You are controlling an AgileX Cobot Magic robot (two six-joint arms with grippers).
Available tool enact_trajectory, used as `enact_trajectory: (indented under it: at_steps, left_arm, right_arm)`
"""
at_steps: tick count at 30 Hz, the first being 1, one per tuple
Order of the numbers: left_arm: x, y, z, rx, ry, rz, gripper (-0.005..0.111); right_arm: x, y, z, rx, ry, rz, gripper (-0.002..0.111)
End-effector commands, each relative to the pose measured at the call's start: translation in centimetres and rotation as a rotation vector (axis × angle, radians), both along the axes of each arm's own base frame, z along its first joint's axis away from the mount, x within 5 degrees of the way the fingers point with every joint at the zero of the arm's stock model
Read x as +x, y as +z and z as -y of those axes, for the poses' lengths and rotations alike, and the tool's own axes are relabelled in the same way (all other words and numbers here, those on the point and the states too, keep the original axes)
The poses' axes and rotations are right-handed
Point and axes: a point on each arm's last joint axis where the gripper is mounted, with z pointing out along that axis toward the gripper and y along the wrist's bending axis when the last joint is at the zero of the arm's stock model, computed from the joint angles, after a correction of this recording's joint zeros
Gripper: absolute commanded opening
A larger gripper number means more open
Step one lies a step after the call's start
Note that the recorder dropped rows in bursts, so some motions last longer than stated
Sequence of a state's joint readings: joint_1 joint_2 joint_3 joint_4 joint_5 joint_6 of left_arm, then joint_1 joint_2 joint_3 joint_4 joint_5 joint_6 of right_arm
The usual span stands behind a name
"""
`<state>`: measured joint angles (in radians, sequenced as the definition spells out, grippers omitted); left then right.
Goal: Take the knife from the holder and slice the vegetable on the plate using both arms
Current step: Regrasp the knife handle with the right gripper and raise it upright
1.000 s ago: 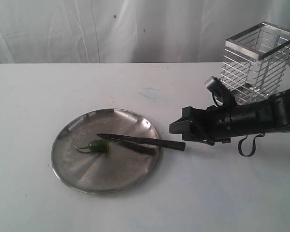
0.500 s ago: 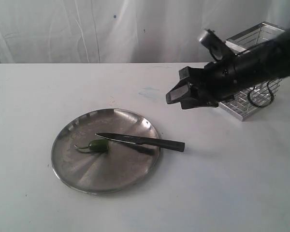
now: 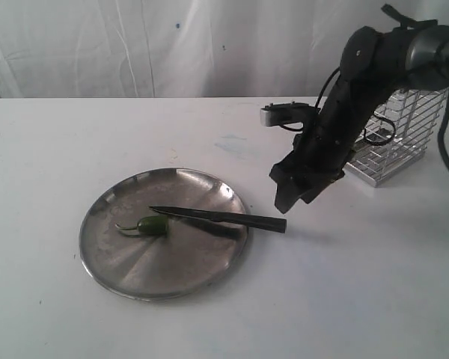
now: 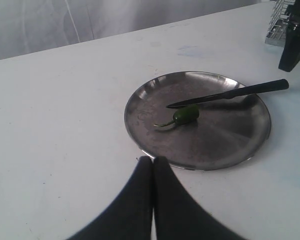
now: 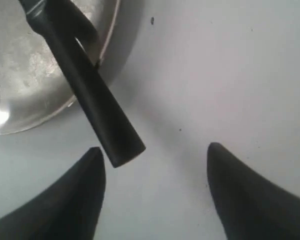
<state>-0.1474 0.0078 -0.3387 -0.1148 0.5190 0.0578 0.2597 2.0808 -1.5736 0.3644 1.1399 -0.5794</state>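
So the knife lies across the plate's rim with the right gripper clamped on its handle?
No, the right gripper is open, not clamped on the handle; the right wrist view shows it. The knife does lie across the plate rim.

The right claw [image 3: 287,200] has smooth, matt black fingers. Just beside it, the knife's handle is matt black. Past the knife, the plate [image 3: 120,262] is brushed grey metal with a streaky shine, and the pepper [image 3: 153,225] is glossy green. Behind the claw, the basket [image 3: 404,142] is bright chrome wire. The table [image 3: 359,299] is matt white.
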Motion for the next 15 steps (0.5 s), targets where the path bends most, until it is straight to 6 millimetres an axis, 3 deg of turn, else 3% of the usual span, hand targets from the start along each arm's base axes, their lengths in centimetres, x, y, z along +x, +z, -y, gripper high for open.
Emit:
enact_trajectory:
  at_steps: [1,9,15]
  left_arm:
    - [-0.1,0.0,0.1,-0.019,-0.012,0.005,0.000]
    - [-0.1,0.0,0.1,-0.019,-0.012,0.005,0.000]
    - [-0.1,0.0,0.1,-0.019,-0.012,0.005,0.000]
  right_arm:
    - [0.4,-1.4,-0.5,0.036,0.058,-0.008,0.067]
    - [0.6,-2.9,-1.9,0.191,0.092,-0.035,0.067]
    - [0.7,-3.8,-2.0,0.199,0.110,-0.045,0.067]
